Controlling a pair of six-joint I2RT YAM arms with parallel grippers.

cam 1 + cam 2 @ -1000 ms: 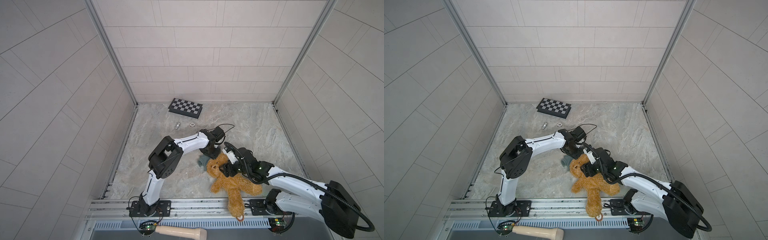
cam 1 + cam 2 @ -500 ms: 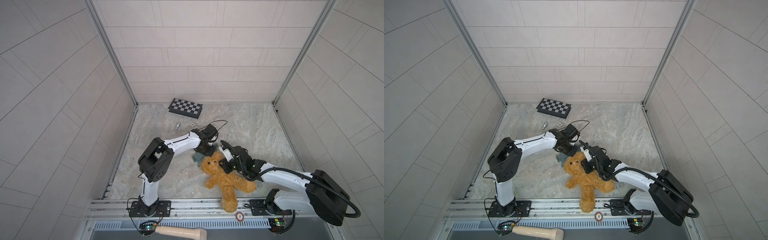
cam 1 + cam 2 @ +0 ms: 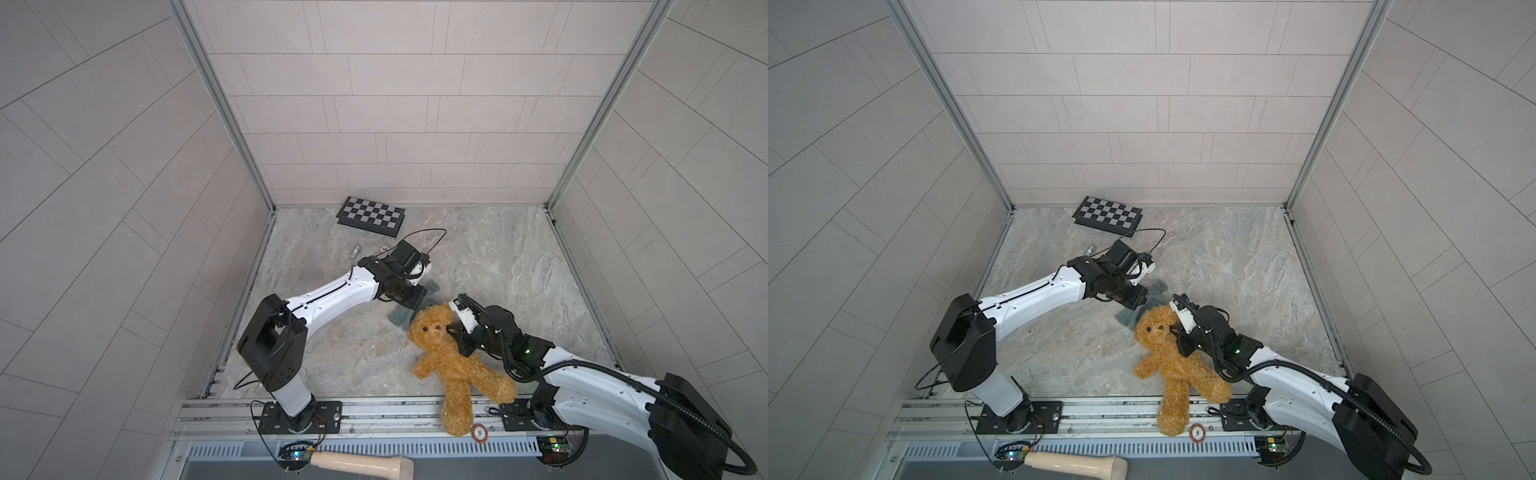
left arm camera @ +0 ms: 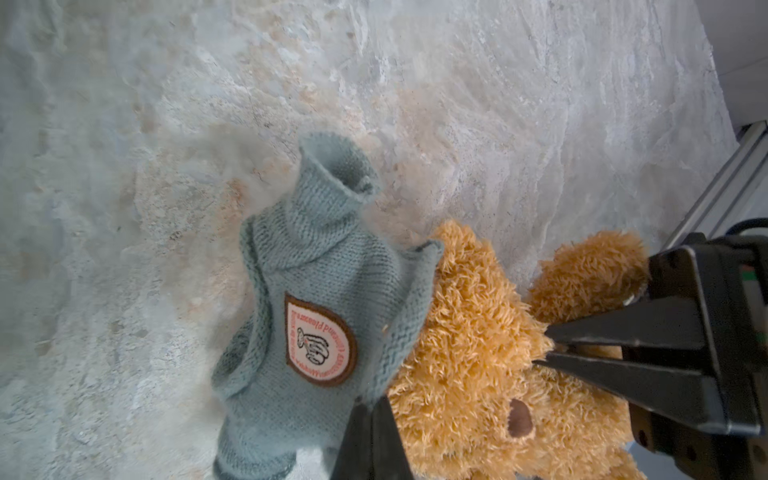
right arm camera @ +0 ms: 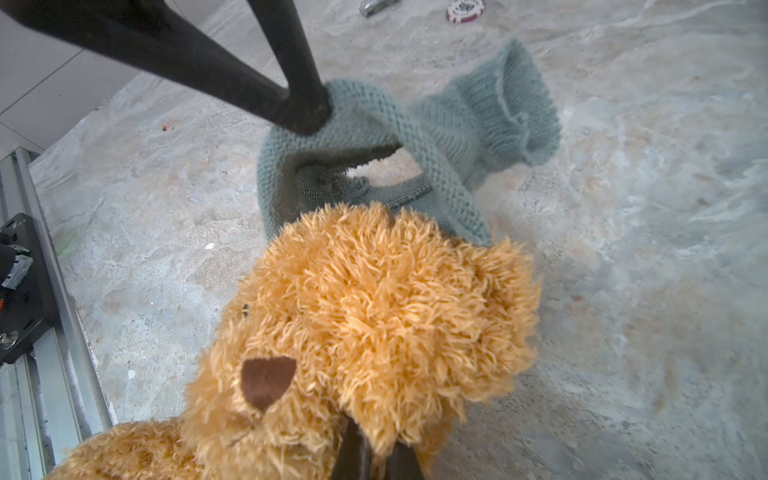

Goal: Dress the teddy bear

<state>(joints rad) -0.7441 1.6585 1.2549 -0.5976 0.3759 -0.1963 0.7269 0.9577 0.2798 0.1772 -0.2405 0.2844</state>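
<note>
The teddy bear [image 3: 451,361] [image 3: 1169,357] lies on its back at the table's front, one leg hanging over the front rail. A grey-green knit sweater [image 3: 400,319] [image 4: 316,286] with a round patch lies just beyond its head, its hem opening towards the bear [image 5: 374,307]. My left gripper [image 4: 371,409] [image 3: 415,300] is shut on the sweater's hem and holds it lifted at the bear's crown. My right gripper [image 5: 372,442] [image 3: 452,331] is shut on the shaggy fur at the side of the bear's head [image 4: 469,345], below the nose.
A folded chessboard [image 3: 371,215] lies at the back by the wall. A small metal piece [image 3: 355,250] lies behind the left arm. A poker chip [image 3: 478,432] sits on the front rail beside the bear's foot. A wooden handle [image 3: 361,457] lies below the rail.
Both grippers have closed, the left on the sweater hem and the right on the bear's head. The bear has been dragged a little to the left, towards the sweater.
</note>
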